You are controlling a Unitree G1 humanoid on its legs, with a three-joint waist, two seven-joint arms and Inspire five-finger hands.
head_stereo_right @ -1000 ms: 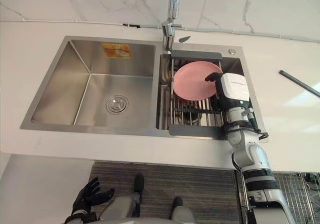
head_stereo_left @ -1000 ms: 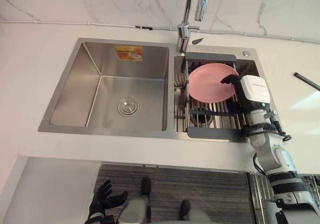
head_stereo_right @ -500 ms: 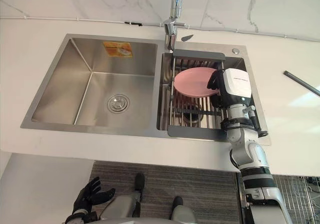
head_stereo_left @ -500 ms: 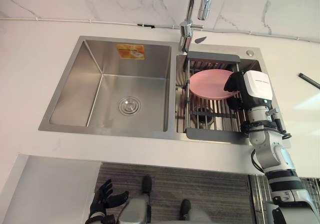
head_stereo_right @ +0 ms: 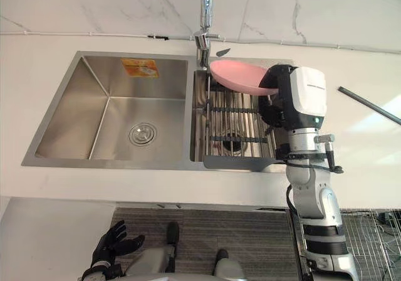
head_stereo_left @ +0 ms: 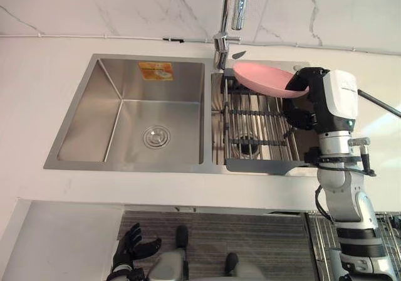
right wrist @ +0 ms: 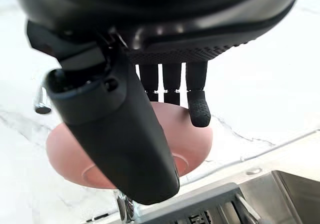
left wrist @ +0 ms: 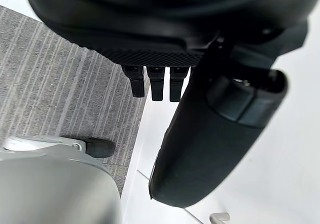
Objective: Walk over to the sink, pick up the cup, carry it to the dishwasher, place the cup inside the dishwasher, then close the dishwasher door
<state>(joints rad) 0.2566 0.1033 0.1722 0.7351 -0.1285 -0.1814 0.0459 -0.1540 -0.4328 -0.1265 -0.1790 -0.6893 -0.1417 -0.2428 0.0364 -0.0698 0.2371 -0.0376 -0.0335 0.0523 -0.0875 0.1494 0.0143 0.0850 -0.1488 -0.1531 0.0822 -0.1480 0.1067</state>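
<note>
Gripping a pink plate (head_stereo_left: 266, 80), the right hand (head_stereo_left: 310, 99) has its thumb laid across the plate's underside and its fingers (right wrist: 199, 109) curled over the rim. The plate hangs tilted above the wire rack (head_stereo_left: 260, 124) in the right basin of the steel sink (head_stereo_left: 125, 118), clear of the rack and just beside the tap (head_stereo_left: 229, 17). The left hand (head_stereo_left: 130, 251) hangs low over the grey floor (head_stereo_left: 250, 231), below the white desk's (head_stereo_left: 25, 105) near edge, fingers loosely spread and holding nothing.
</note>
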